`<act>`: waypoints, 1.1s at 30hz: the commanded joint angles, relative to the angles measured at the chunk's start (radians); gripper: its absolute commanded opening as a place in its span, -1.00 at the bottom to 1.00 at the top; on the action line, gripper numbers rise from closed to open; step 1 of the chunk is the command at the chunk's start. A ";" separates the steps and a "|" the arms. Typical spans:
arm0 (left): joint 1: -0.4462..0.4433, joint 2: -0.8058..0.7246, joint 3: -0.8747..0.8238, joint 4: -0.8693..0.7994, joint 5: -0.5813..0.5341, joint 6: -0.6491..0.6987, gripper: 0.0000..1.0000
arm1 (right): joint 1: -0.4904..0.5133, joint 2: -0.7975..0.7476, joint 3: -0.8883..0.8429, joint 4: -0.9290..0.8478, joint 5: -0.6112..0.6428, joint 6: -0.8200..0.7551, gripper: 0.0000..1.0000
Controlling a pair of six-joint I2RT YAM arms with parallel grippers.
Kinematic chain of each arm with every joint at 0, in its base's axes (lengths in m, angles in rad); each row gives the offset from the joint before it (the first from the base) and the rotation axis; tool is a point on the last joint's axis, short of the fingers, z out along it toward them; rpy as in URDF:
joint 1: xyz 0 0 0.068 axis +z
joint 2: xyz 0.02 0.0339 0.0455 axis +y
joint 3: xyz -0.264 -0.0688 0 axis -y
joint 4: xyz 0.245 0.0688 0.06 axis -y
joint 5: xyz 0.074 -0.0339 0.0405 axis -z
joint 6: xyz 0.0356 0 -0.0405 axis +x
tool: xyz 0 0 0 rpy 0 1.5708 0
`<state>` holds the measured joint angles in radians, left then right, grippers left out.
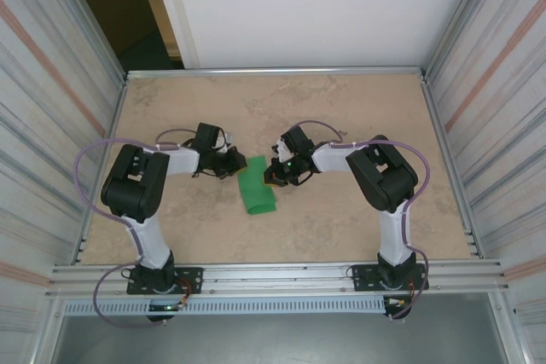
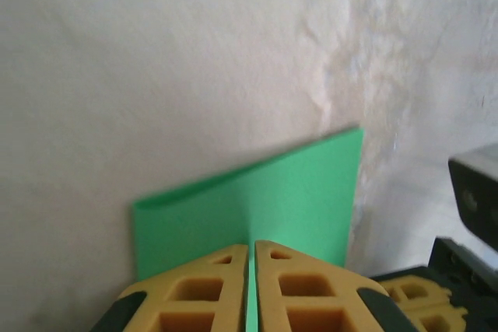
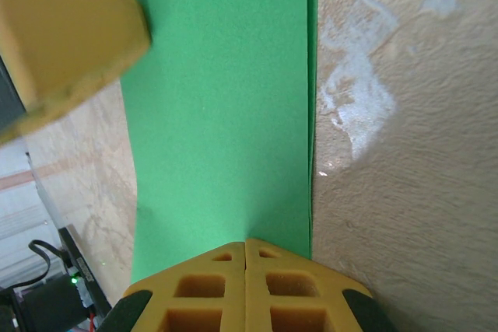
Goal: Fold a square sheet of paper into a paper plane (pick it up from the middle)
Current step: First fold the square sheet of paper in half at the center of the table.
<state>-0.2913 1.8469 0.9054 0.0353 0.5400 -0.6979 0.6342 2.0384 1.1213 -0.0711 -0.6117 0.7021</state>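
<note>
**Jaws.** The left jaws are nearly shut over the sheet of paper [image 2: 264, 200]. In the left wrist view the two yellow fingers [image 2: 194, 293] stand slightly apart, with a thin green line of paper showing through the gap between them. The right jaws are together, their yellow fingers [image 3: 202, 293] meeting with no gap. The green paper runs right up to their tips, but I cannot tell whether any of it is pinched there.

**Paper.** The sheet is bright green, plain and folded over on itself, with a soft rolled fold along one side. From above it sits at the middle of the desk [image 1: 341, 108]. Its far end lies between the two sets of jaws and its rounded end points toward the near edge. In the right wrist view one long edge of the sheet runs straight, and a blurred yellow finger [image 3: 62, 44] of the other arm sits at the upper left, over the paper.

**Surface.** The desk is pale beige with a mottled, stone-like pattern and whitish patches [image 3: 358, 99].

**Room.** The left arm [image 1: 136, 185] and the right arm [image 1: 384, 176] bend inward from bases fixed to a metal rail [image 1: 273, 274] at the near edge. Purple cables [image 1: 85, 159] loop along each arm. Ribbed metal panels [image 1: 51, 83] wall both sides. A white board [image 1: 324, 6] closes the back, with a dark opening [image 1: 119, 14] to its left.
</note>
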 commanded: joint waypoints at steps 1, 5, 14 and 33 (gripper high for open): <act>0.081 0.049 0.041 -0.025 -0.033 0.043 -0.77 | -0.035 0.155 -0.104 -0.246 0.302 -0.013 -1.00; 0.147 0.060 0.101 -0.127 -0.046 0.062 -0.77 | -0.036 0.155 -0.106 -0.246 0.305 -0.013 -1.00; 0.049 -0.195 0.012 -0.160 0.003 0.002 -0.75 | -0.034 0.147 -0.109 -0.245 0.301 -0.010 -1.00; 0.064 -0.093 -0.180 -0.026 0.021 -0.029 -0.77 | -0.035 0.165 -0.109 -0.240 0.302 -0.005 -1.00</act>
<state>-0.3115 1.7374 0.7517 0.0284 0.6113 -0.7818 0.6296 2.0411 1.1149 -0.0570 -0.6277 0.7021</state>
